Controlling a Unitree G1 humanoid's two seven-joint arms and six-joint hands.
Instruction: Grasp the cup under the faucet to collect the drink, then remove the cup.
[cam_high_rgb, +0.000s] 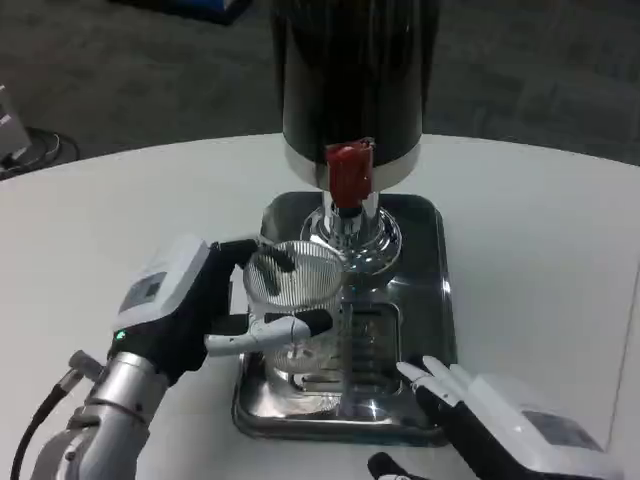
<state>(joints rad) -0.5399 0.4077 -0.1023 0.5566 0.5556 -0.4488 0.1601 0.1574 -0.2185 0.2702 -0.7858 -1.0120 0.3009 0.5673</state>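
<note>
— What stands on the white table (540, 230)?
— A black dispenser (350, 90) on a steel tray (425, 300).
— And the cup (293, 305)?
— Below-left of the dispenser's red faucet (348, 172), clasped between the left hand's (185, 310) fingers.
— The right hand (500, 425)?
— Nearer than the tray, fingers loose, holding nothing.

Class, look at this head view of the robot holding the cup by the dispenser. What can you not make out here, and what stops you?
- Top of the dispenser: cut off by the upper edge, head view.
- Right hand: partly cut off by the bottom edge.
- Cup: clear ribbed glass with glare, so any drink inside cannot be told.
- Left hand: hides the cup's left wall.
</note>
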